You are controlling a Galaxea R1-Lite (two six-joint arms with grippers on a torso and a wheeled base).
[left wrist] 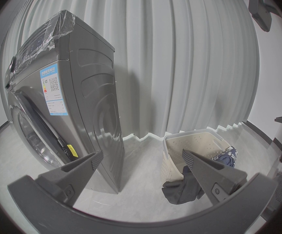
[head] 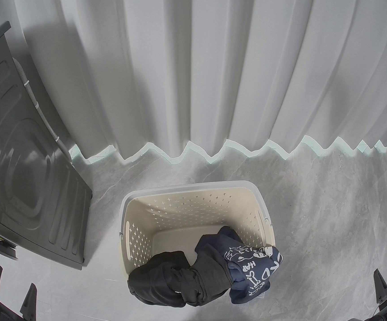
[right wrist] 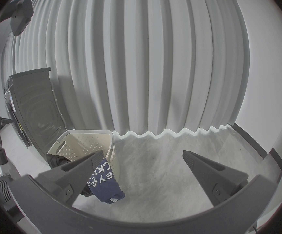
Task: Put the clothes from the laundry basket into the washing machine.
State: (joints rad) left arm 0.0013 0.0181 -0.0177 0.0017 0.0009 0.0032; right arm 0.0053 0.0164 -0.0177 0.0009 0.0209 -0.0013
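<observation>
Left claw (left wrist: 141, 155) and right claw (right wrist: 142, 155) are both spread wide, holding nothing. Dark clothes (head: 202, 277) flop over the laundry basket (head: 189, 187) near rim.

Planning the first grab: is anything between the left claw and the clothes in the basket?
Nothing visible is. The open left claw faces the black clothes hanging over the basket's near rim, with only bare floor between them.
</observation>
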